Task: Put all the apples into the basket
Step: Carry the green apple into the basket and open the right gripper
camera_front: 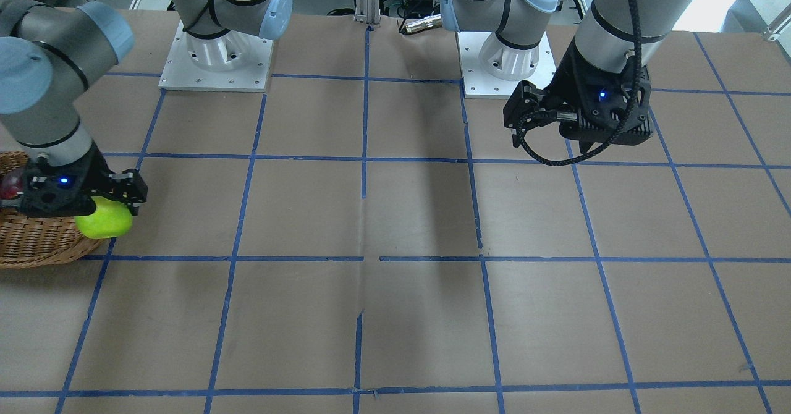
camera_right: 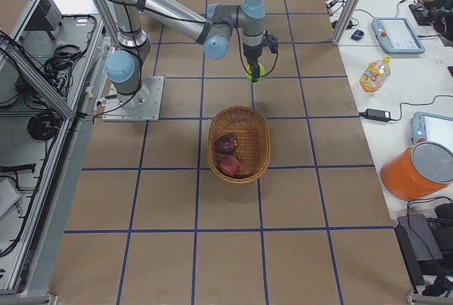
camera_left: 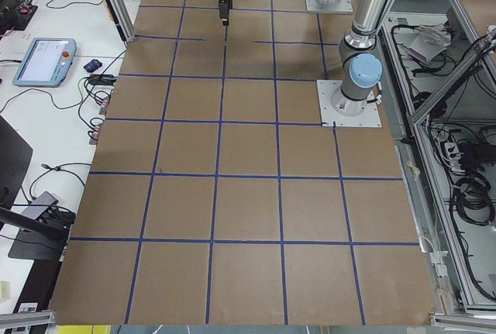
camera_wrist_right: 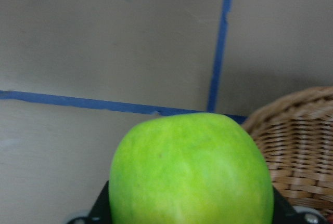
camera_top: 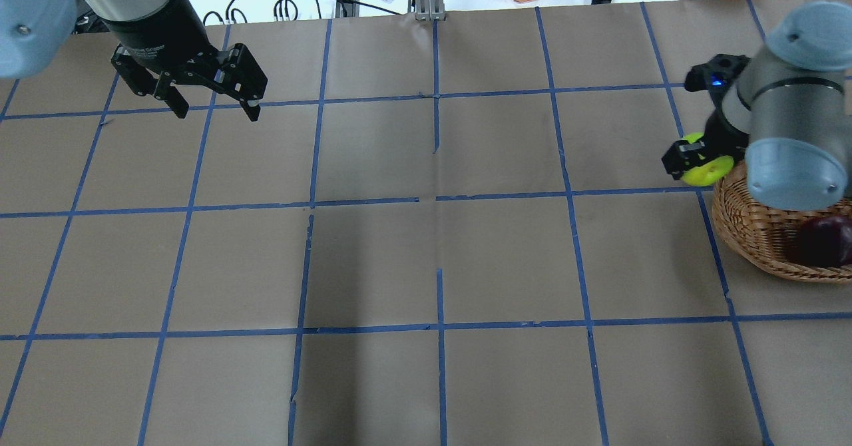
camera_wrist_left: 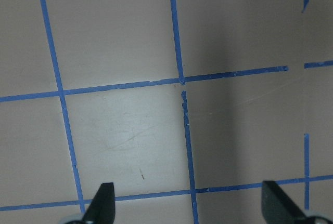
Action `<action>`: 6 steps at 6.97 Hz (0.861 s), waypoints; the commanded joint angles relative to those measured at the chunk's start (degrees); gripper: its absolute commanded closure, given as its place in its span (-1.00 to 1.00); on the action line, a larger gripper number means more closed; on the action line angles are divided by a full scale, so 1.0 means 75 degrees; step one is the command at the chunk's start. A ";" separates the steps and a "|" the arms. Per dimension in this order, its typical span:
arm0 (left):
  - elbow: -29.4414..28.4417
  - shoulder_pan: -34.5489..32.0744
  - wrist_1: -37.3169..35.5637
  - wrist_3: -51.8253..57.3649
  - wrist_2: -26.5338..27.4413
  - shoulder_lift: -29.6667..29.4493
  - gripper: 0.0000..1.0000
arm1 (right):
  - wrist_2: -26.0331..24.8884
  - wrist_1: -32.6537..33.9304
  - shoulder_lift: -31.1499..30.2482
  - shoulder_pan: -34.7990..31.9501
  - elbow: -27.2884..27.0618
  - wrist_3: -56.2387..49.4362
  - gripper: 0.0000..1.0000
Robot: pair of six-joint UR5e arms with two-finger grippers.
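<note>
Holding the green apple (camera_top: pixel 705 170) clamped between its fingers, the right gripper (camera_top: pixel 692 160) hangs at the right edge of the overhead view, just outside the upper-left rim of the basket (camera_top: pixel 745 233). The apple is not yet over the wicker. In the wrist view the rim sits low and to the right of the fruit, with table (camera_top: pixel 439 266) beneath.

Risks:
- Letting go here would likely drop the apple beside the basket, free to roll.
- A low crossing could catch the rim and shove or tip the light basket.
- A high drop onto the fruit inside might bounce.

The left gripper (camera_top: pixel 216 110), upper left overhead, has its jaws apart and empty.

Hard to see:
- The right arm (camera_top: pixel 785 100) covers much of the basket overhead.
- The dark apple (camera_top: pixel 829 239) is cut by the frame edge.
- The red apple (camera_right: pixel 231 166) shows from above in the right view, but I cannot tell whether the two touch.
</note>
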State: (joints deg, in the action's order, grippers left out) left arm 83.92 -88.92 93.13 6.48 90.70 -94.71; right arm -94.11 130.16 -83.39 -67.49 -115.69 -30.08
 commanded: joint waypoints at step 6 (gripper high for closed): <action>0.0049 -0.0015 -0.0019 -0.0043 0.0000 -0.0028 -1.00 | 0.0466 -0.2795 -0.1555 0.1722 0.0723 -0.0925 -1.00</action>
State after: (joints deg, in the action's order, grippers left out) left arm 84.22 -89.03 92.99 6.19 90.70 -94.77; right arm -90.64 121.45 -90.32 -54.51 -115.15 -38.54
